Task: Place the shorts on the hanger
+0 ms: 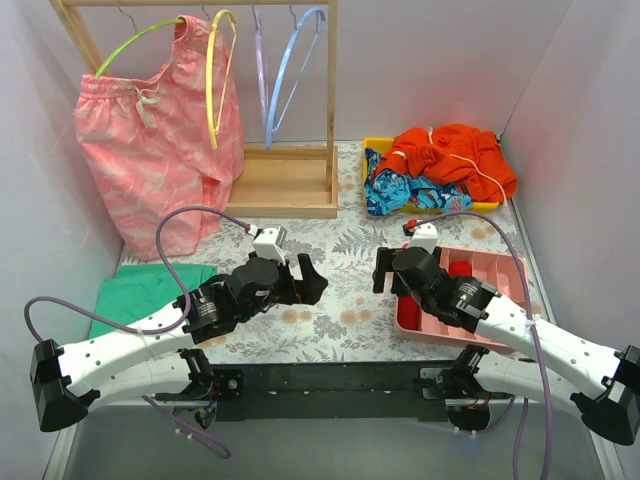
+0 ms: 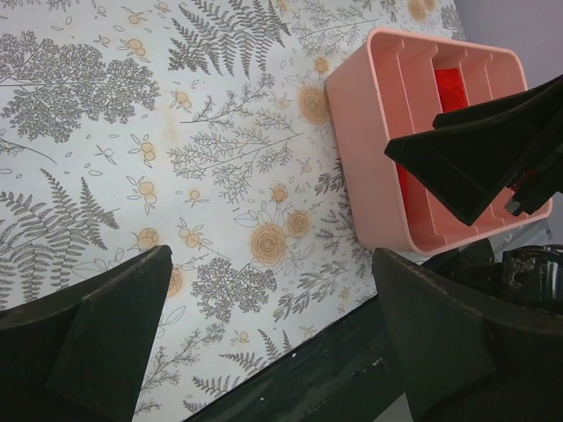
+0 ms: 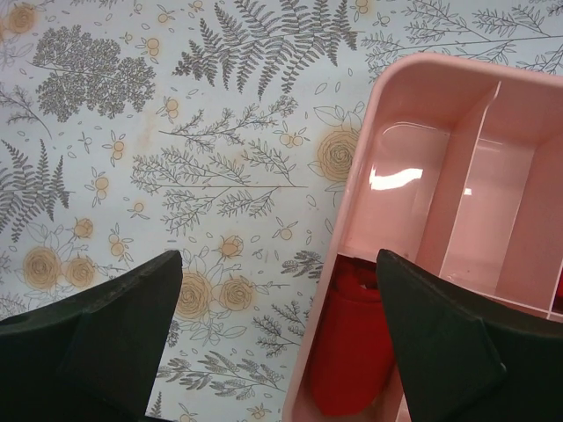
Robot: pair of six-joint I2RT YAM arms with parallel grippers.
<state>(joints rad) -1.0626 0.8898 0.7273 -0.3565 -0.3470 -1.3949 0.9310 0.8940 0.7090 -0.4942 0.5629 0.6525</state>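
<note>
The red-orange shorts (image 1: 455, 155) lie crumpled in a heap at the far right corner of the surface, on top of a blue patterned cloth (image 1: 395, 192) in a yellow bin (image 1: 377, 146). A white drawstring trails across them. The yellow hanger (image 1: 218, 80) hangs by its hook from the top bar of a wooden rack (image 1: 290, 185) at the far left corner, well apart from the shorts. Just beside it, a green hanger (image 1: 135, 45) carries pink patterned shorts (image 1: 150, 150), and 2 pale hangers (image 1: 290, 70) hang to the other side.

The left fingers (image 1: 313, 280) are spread apart and grasp nothing, poised over the floral surface (image 1: 330, 330) near the middle of its near edge. The right fingers (image 1: 383, 268) are likewise released and empty, over the inner edge of a pink divided tray (image 1: 500, 270) that sits toward the near right corner. 2 compartments of the tray hold something red (image 3: 352, 352). A folded green cloth (image 1: 140, 290) lies along the left edge.
</note>
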